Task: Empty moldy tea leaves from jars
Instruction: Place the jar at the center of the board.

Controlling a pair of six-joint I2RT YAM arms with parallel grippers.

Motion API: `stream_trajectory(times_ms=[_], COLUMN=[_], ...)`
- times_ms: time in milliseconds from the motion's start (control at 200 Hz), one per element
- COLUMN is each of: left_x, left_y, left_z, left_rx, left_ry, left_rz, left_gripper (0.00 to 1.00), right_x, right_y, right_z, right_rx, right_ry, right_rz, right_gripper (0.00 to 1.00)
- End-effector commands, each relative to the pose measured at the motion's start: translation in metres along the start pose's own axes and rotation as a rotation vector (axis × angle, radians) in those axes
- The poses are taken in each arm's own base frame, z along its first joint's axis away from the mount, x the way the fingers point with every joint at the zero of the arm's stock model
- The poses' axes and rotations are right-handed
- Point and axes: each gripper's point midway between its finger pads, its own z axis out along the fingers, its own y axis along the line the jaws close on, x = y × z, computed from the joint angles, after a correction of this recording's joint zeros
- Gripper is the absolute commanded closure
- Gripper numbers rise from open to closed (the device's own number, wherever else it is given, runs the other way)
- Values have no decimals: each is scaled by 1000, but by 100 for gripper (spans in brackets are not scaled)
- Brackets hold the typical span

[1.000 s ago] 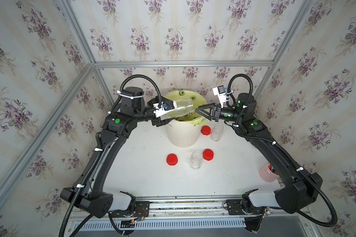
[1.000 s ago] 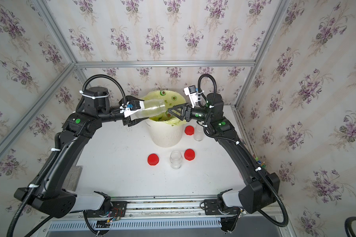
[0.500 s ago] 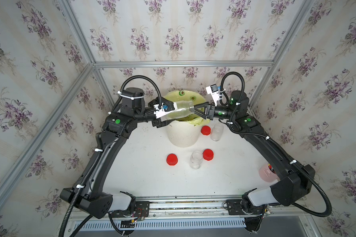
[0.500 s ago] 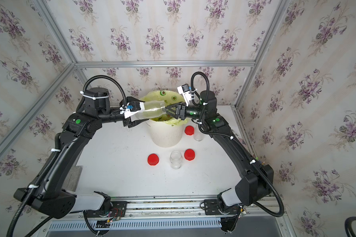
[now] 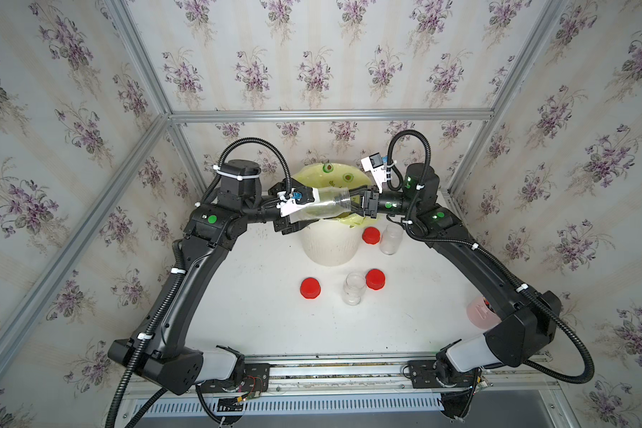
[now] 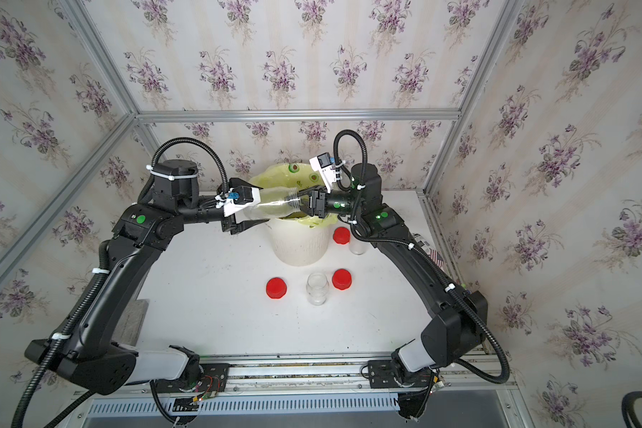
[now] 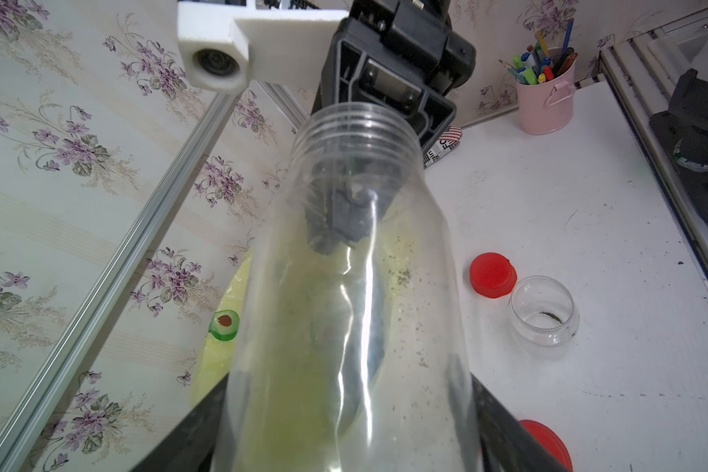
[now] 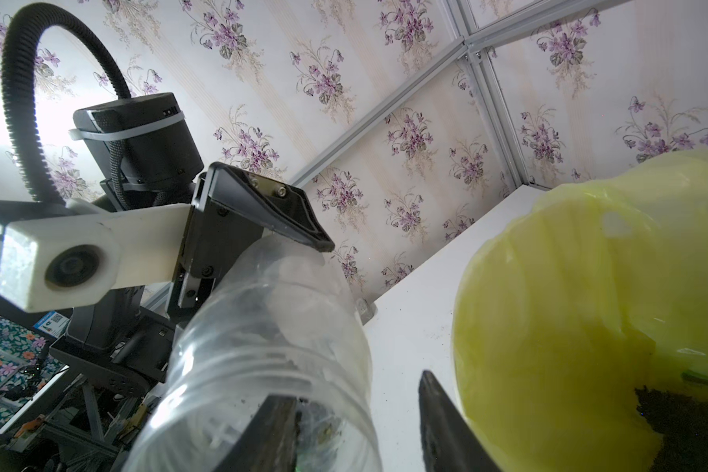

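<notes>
My left gripper [image 5: 304,212] is shut on a clear lidless jar [image 5: 323,205], holding it on its side above the white bin [image 5: 330,248] with the yellow-green liner. The jar's mouth faces my right gripper [image 5: 353,207]. In the right wrist view that gripper [image 8: 352,392] is open, with one finger [image 8: 270,433] inside the jar's mouth and the other outside the rim. Only specks of tea leaves cling inside this jar [image 7: 356,286]. A dark heap of tea leaves [image 8: 679,412] lies in the liner. Two more open jars [image 5: 353,288] [image 5: 390,239] stand on the table.
Three red lids [image 5: 310,288] [image 5: 375,279] [image 5: 370,235] lie on the white table in front of and right of the bin. A pink cup of pens [image 7: 544,106] stands by the table's right edge, partly behind my right arm. Papered walls close in three sides.
My right gripper has moved left to the jar's mouth, narrowed its jaws, and pushed one finger inside. My left gripper still holds the jar sideways over the bin.
</notes>
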Motion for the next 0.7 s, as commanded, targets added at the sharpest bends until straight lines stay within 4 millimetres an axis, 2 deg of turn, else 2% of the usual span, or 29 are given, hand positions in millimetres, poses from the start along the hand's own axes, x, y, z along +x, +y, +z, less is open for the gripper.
stream_trajectory(times_ms=[0,330,470,694], left_x=[-10,-7,-5,-2], left_y=[17,17,17,16], left_z=[0,2,3,4], left_rx=[-64,-65,-64,-64], left_ry=[-33,-27,-22,-14], left_rz=[34,30,27,23], left_gripper=[22,21,21,17], right_x=[9,14,13,12], right_y=[9,12,13,14], right_z=[7,13,12,11], right_rx=[-51,-77,-76,-68], right_ry=[41,66,64,60], right_rz=[-8,2,0,-5], right_gripper=[64,93,100,100])
